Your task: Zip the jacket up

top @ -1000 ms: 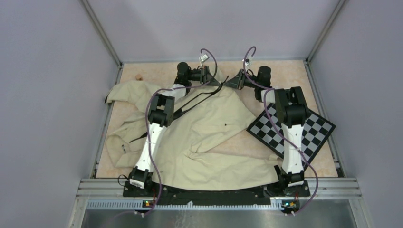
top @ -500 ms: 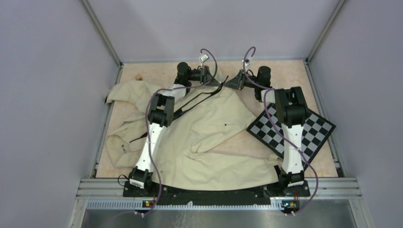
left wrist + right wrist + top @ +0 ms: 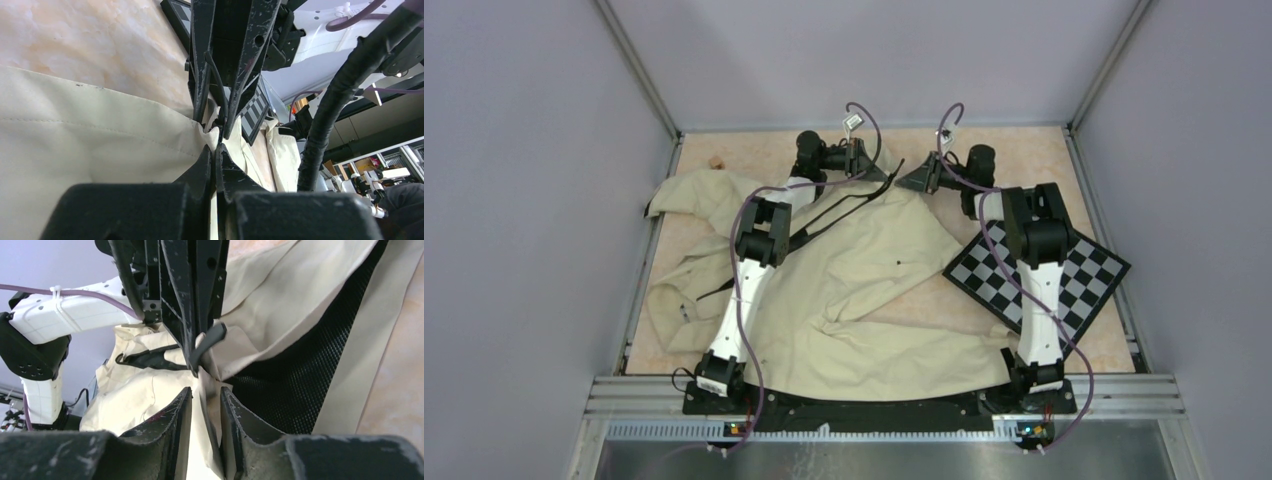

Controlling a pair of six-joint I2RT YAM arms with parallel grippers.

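**Jacket** [image 3: 874, 290]: cream, wrinkled. It is spread from the near edge of the surface [image 3: 1044, 150] to the middle of its far edge, with 1 sleeve toward the left edge.

**Zipper tape** [image 3: 824, 215]: black, seen lying unjoined across the front. Dark mesh lining [image 3: 300, 365] is exposed.

**Progress:** zipping is judged not begun. The 2 sides are yet to be mated and the slider drawn along.

**Left hand** [image 3: 215, 150]: clamped together on the jacket's edge at the far edge.

**Right hand** [image 3: 202, 392]: fingers slightly apart, fabric lying loosely between them.

**Checkerboard** [image 3: 1064, 275]: by the right edge.

**Writing, brands:** none can be read.
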